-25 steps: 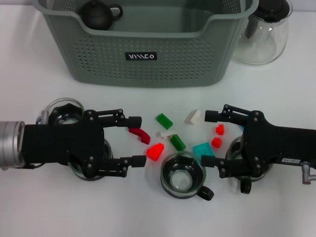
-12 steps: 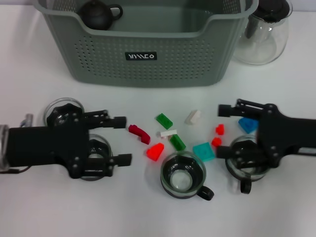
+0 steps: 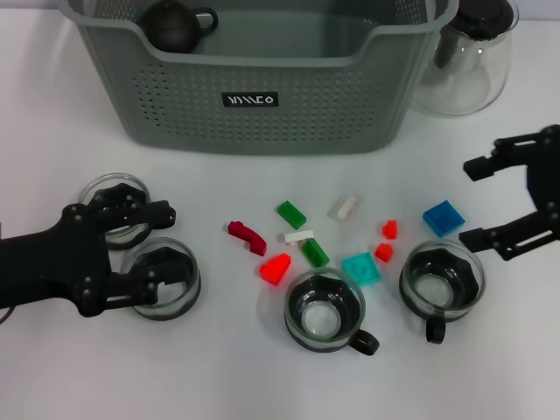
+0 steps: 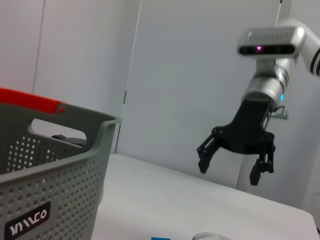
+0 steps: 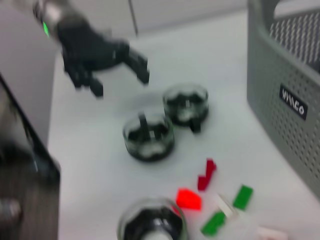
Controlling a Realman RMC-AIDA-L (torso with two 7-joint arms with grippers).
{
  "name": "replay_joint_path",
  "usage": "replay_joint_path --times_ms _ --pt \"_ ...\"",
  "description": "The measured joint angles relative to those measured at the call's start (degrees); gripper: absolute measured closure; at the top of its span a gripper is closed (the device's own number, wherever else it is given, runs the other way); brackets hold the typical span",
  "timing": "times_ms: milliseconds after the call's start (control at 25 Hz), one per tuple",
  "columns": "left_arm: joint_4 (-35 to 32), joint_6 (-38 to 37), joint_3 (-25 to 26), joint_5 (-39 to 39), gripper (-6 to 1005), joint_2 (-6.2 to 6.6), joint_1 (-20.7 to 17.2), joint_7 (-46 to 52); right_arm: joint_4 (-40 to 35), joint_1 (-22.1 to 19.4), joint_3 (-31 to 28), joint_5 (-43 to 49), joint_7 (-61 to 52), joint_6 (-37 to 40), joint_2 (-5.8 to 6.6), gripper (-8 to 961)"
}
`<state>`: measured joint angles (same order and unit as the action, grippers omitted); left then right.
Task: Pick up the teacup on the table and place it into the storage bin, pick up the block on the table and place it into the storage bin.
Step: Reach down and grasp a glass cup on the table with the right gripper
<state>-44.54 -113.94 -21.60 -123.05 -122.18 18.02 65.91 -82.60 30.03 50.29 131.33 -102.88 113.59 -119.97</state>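
Barely started: both hands gape wide and empty, left hand over two left cups, right hand far right, four glass teacups and scattered blocks on the counter, bin far, holding only a teapot.

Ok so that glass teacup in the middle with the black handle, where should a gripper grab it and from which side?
Probably come from straight above and close the fingers over the rim of the teacup, one inside, one outside. It stands upright and open. Take the near-left rim: the handle sticks out at the near right and the teal block crowds the far side.
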Motion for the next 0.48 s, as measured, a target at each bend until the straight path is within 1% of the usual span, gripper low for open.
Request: replay_joint_path --times_ms 80,120,320,480 --pt "0.54 0.11 -0.05 0.0 235 -0.05 0.15 0.0 -3.46 1.73 5.24 3.13 -4.0 -0.16 -0.13 12" --pt "0.83 0.13 -0.08 0.0 235 -0.06 0.27 0.0 -3.94 2.7 7.32 5.07 -5.71 -0.34 -0.17 11" --pt "1.6 0.23 -0.06 0.0 234 -0.08 0.53 -0.09 -3.73 6.68 18.16 12.93 -13.24 -0.46 -0.29 11" --pt "1.74 0.29 0.06 0.22 234 -0.14 0.42 -0.15 -3.12 7.63 25.53 16.51 -18.32 -2.04 -0.35 91"
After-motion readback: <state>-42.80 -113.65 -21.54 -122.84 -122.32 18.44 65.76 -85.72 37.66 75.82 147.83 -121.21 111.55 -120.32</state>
